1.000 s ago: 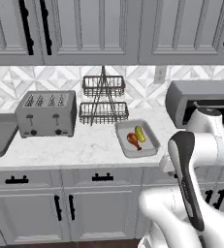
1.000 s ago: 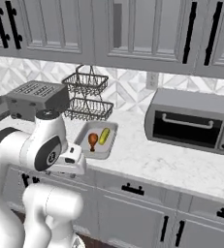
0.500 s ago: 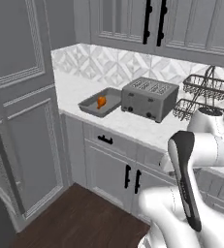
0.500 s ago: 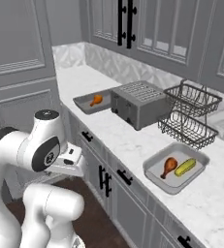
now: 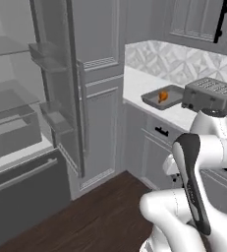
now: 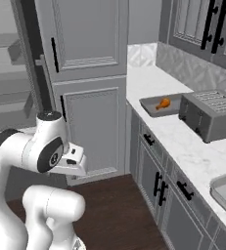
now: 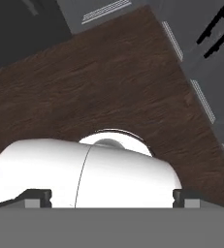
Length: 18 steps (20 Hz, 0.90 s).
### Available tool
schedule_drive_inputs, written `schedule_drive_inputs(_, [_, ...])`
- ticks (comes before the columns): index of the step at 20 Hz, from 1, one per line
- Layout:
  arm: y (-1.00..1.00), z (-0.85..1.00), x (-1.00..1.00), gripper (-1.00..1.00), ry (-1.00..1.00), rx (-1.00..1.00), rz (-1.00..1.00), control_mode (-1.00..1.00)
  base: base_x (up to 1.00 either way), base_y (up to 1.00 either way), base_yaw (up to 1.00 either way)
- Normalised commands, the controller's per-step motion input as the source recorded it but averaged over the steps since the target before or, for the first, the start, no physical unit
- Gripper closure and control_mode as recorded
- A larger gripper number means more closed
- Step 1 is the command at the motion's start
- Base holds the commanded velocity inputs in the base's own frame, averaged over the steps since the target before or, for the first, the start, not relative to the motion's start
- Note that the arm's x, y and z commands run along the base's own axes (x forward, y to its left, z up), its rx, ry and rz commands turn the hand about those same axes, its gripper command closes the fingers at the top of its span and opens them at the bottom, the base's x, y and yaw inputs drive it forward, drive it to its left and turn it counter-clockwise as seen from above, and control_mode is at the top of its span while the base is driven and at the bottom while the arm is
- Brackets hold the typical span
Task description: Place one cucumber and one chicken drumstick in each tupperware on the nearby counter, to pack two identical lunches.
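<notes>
Tupperware — where did it sit?
— It rested on the white counter, near the counter's end beside a tall grey cabinet, with the toaster just beside it on the far side. In the right base view the same tupperware lay between the counter's end and the toaster.

— What was inside it?
— One orange-brown chicken drumstick, lying in the tray; from the right it showed as a small orange shape. I could not make out anything else in it.

— Was a second tray visible?
— Yes, part of another grey tupperware showed at the right edge of the right base view, well apart from the first, with something reddish in it, too cropped to name.

— And the gripper?
— Its fingertips stood far apart at the bottom of the hand view, jaws spread wide with nothing between them, pointing down at the dark wood floor

— What stood to the left?
— An open fridge with grey shelves
</notes>
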Motion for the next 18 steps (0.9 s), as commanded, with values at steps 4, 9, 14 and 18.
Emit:
schedule_drive_inputs(4, [0.0,0.0,0.0,-1.0,0.0,0.0,0.0,1.0,0.41,1.0,0.44])
schedule_drive_inputs(9, [0.0,0.0,0.0,-1.0,0.0,0.0,0.0,1.0,0.62,0.91,0.66])
schedule_drive_inputs(14, [0.0,0.0,0.0,-1.0,0.0,0.0,0.0,1.0,0.94,0.59,0.42])
schedule_drive_inputs(18, [0.0,0.0,0.0,-1.0,0.0,0.0,0.0,1.0,0.95,0.1,-0.06])
